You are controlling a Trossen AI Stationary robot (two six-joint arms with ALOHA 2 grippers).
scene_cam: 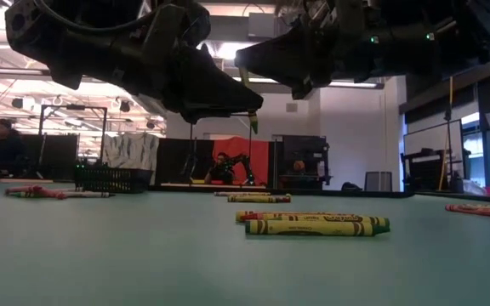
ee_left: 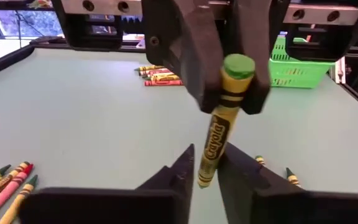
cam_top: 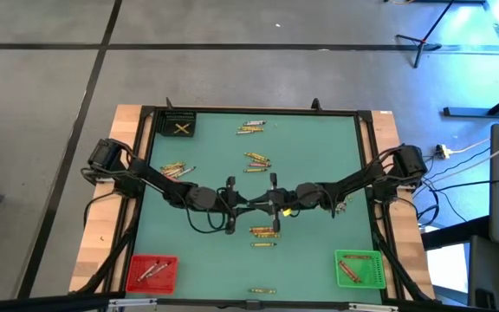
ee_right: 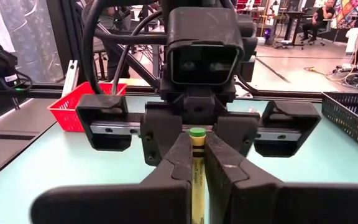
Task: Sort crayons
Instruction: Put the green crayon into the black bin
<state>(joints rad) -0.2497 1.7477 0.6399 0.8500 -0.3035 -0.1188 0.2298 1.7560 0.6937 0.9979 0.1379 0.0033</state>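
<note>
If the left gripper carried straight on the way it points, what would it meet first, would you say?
Most likely the right gripper, facing it head-on above the table and shut on the same green crayon that the left gripper is closing around. The gap between them looks very short.

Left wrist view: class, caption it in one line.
The right gripper pinches one green crayon above the green table as the left gripper closes around it.

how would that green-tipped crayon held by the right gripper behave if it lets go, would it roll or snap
The green-tipped crayon is a thin, round stick, so it would probably roll if dropped on the flat table. It looks stiff but slender, so opposing pulls from the left gripper and right gripper might snap it. Its paper wrapper likely aids grip.
</note>
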